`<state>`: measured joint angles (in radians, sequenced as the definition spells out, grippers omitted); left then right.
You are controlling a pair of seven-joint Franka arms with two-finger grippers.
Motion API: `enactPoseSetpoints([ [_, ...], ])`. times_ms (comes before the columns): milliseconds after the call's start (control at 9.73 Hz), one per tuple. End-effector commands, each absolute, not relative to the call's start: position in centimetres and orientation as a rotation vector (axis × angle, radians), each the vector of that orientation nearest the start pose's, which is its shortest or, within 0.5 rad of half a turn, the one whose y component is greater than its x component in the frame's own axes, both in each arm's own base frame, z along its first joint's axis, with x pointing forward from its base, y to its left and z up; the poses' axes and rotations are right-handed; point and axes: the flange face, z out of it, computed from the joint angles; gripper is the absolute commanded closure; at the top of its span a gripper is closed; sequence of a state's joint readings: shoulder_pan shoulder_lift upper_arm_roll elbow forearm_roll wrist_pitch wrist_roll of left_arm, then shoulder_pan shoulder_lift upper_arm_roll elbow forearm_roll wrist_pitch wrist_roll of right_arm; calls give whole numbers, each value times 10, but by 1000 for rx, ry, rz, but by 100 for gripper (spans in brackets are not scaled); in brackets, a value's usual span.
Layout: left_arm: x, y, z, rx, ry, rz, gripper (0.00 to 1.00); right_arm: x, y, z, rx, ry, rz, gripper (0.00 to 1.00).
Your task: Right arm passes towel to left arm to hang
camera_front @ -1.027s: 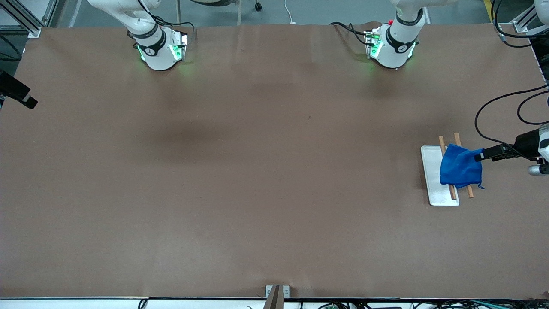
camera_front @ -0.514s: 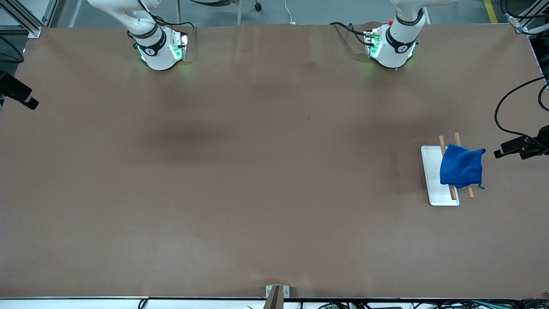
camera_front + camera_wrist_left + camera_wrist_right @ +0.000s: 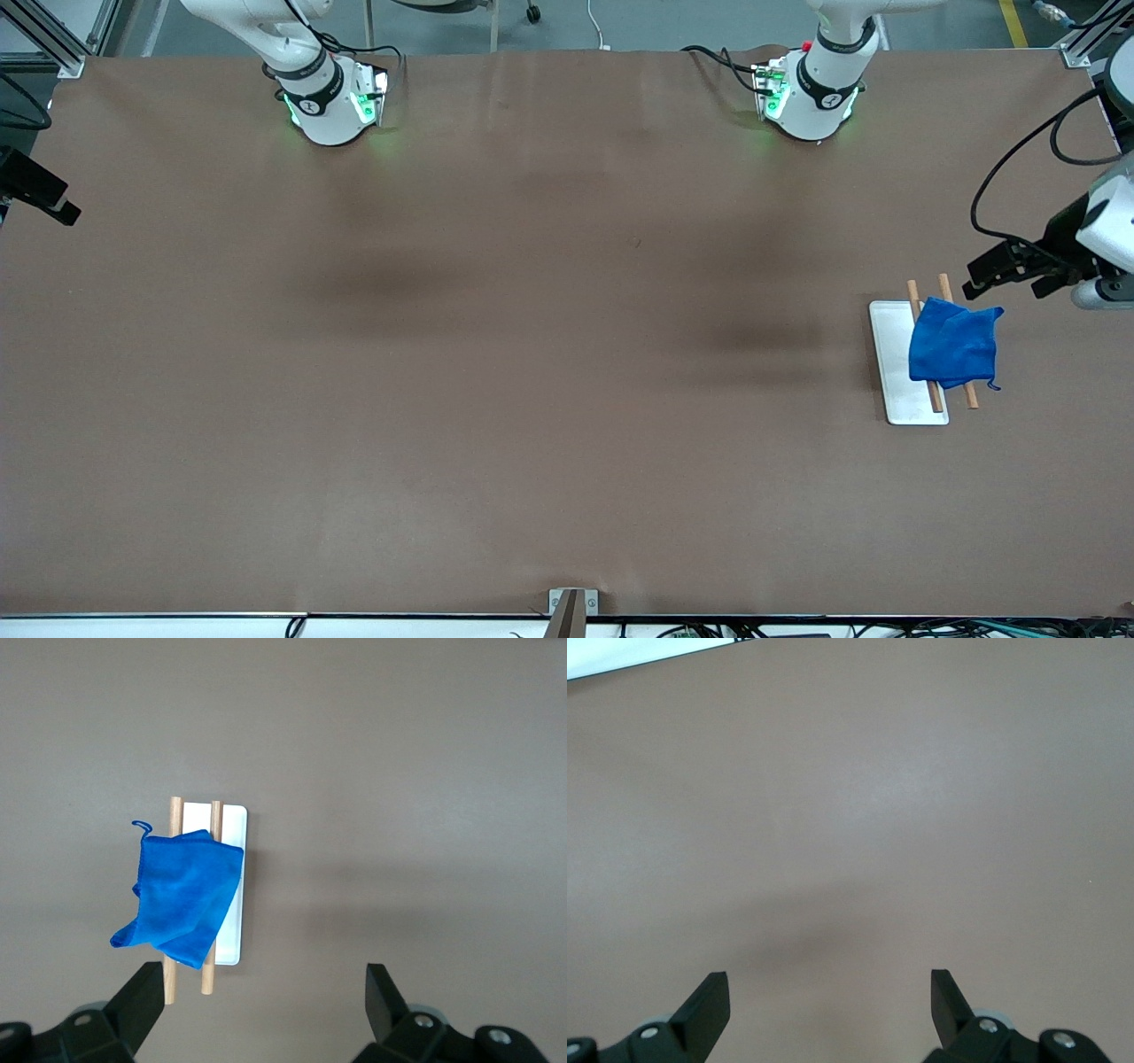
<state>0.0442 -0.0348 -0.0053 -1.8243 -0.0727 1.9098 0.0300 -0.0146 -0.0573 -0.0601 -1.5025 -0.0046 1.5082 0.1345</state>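
The bright blue towel [image 3: 952,350] hangs draped over two wooden rods [image 3: 935,399] on a flat white tray [image 3: 895,372] at the left arm's end of the table. Its loop tag [image 3: 994,385] dangles at the corner nearer the front camera. My left gripper [image 3: 986,271] is open and empty, up in the air just off the towel's raised corner. The left wrist view shows the towel [image 3: 182,890], rods [image 3: 174,811] and tray [image 3: 232,930] ahead of the left gripper [image 3: 266,973]. My right gripper [image 3: 828,979] is open and empty over bare table.
The brown table [image 3: 532,354] holds nothing but the tray. Both arm bases [image 3: 332,106] stand along the edge farthest from the front camera. A black cable [image 3: 1010,168] loops above the left gripper. A small bracket [image 3: 571,602] sits at the nearest table edge.
My left gripper has left the towel's corner, drawn back toward the table's end, then come up and back beside the rods. The towel stays draped on the rods.
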Motion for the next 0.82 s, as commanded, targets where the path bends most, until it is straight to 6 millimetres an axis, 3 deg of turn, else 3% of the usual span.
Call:
enactPoseSetpoints([
  [0,568,15,567,-3188,-32,-157,0,526,-43,684,-3143,324,-83,0],
  [205,577,1,613,-3170,26,-91,0,526,-42,685,-3144,321,-86,0],
  [308,577,0,624,-3170,31,-62,0,527,-42,686,-3143,321,-93,0],
  [719,557,-12,635,-3132,-1,4,0,527,-42,685,-3144,319,-86,0],
])
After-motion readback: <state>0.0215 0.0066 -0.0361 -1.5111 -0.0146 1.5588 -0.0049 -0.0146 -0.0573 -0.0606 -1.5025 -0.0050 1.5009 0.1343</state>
